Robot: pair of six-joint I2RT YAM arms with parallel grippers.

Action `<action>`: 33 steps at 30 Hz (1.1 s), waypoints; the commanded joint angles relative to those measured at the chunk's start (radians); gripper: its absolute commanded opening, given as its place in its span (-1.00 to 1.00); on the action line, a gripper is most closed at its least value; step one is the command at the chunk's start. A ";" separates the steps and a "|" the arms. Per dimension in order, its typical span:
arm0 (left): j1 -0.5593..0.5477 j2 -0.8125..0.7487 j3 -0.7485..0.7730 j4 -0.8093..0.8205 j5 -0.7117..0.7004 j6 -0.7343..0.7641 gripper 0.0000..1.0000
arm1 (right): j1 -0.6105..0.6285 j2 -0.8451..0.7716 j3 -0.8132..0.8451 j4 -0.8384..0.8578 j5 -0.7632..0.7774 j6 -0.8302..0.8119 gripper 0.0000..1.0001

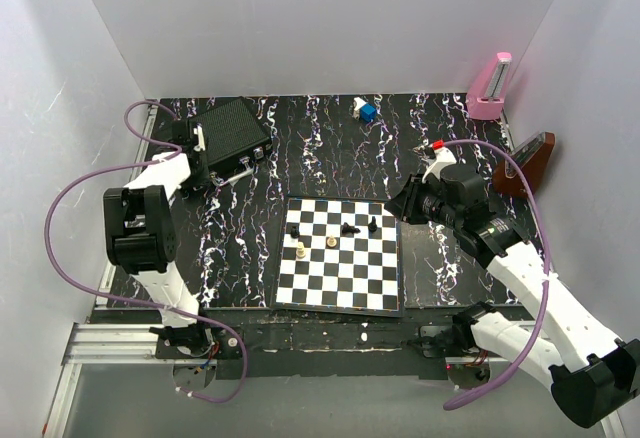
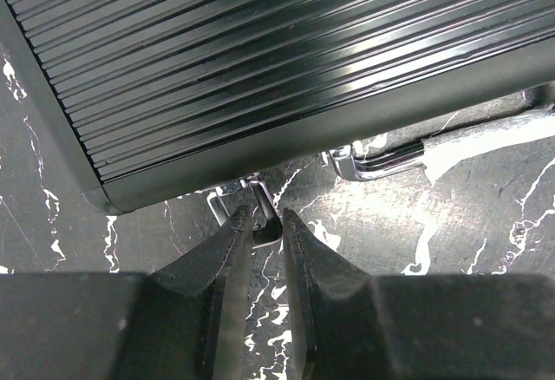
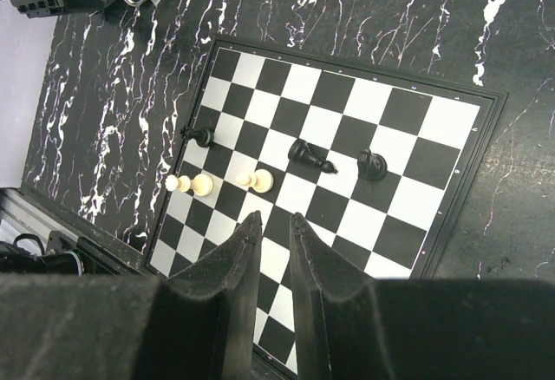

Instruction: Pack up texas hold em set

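The black ribbed case (image 1: 232, 130) of the set lies closed at the back left; chips, card box and discs are out of view. In the left wrist view its lid (image 2: 260, 68) fills the top, with a silver latch (image 2: 263, 209) hanging at its front edge and the chrome handle (image 2: 390, 161) to the right. My left gripper (image 1: 212, 170) is at that front edge, its tips (image 2: 264, 219) nearly closed round the latch tab. My right gripper (image 1: 402, 206) hovers over the chessboard's right side, its fingers (image 3: 276, 219) close together and empty.
The chessboard (image 1: 340, 258) with several pieces lies at the centre front; it also shows in the right wrist view (image 3: 347, 128). A small blue and white object (image 1: 366, 110) sits at the back. A pink metronome (image 1: 492, 86) and a brown object (image 1: 525, 163) stand at the right wall.
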 commanded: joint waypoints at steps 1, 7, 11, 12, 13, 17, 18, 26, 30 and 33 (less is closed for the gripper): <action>-0.008 0.006 -0.009 -0.037 -0.012 0.001 -0.61 | -0.005 -0.019 -0.008 0.039 -0.008 0.007 -0.46; -0.019 0.017 -0.011 -0.040 -0.032 0.010 -0.61 | -0.005 -0.023 -0.017 0.042 -0.010 0.010 -0.46; -0.034 0.022 -0.016 -0.028 -0.063 0.014 -0.62 | -0.005 -0.023 -0.022 0.045 -0.012 0.013 -0.46; -0.034 0.022 -0.020 -0.022 -0.073 0.013 -0.62 | -0.004 -0.026 -0.023 0.045 -0.012 0.013 -0.46; -0.034 0.017 -0.026 -0.013 -0.087 0.011 -0.62 | -0.005 -0.025 -0.025 0.046 -0.010 0.013 -0.46; -0.108 -0.030 -0.072 0.059 -0.139 -0.002 -0.41 | -0.005 -0.027 -0.031 0.050 -0.012 0.018 -0.46; -0.119 -0.046 -0.086 0.076 -0.155 -0.002 -0.37 | -0.004 -0.028 -0.033 0.051 -0.010 0.019 -0.46; -0.163 -0.112 -0.129 0.118 -0.192 -0.016 -0.19 | -0.005 -0.037 -0.039 0.046 -0.010 0.021 -0.46; -0.171 -0.152 -0.155 0.130 -0.178 -0.022 -0.05 | -0.004 -0.045 -0.042 0.040 -0.008 0.019 -0.46; -0.182 -0.179 -0.158 0.127 -0.181 -0.033 -0.03 | -0.005 -0.051 -0.045 0.040 -0.007 0.022 -0.46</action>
